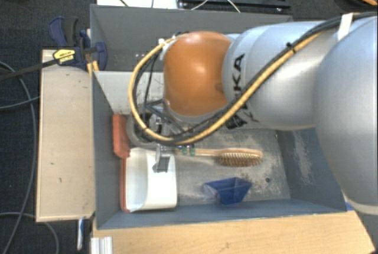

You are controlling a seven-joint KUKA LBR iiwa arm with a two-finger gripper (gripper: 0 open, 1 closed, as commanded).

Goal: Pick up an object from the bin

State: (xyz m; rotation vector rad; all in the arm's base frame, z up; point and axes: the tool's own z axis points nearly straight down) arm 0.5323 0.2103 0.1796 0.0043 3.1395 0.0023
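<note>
My gripper hangs below the arm's orange cover, low over the top right corner of a white rectangular dish that lies in the bin's front left corner. Whether it touches the dish I cannot tell, and most of the gripper is hidden by the cover. A wooden hairbrush lies just to its right, handle pointing toward the gripper and bristles up. A reddish-orange block lies against the left wall, behind the dish.
A dark blue folded piece rests near the front wall, below the brush. The arm and its cables cover the middle and back of the bin. Bare grey floor shows at the front right.
</note>
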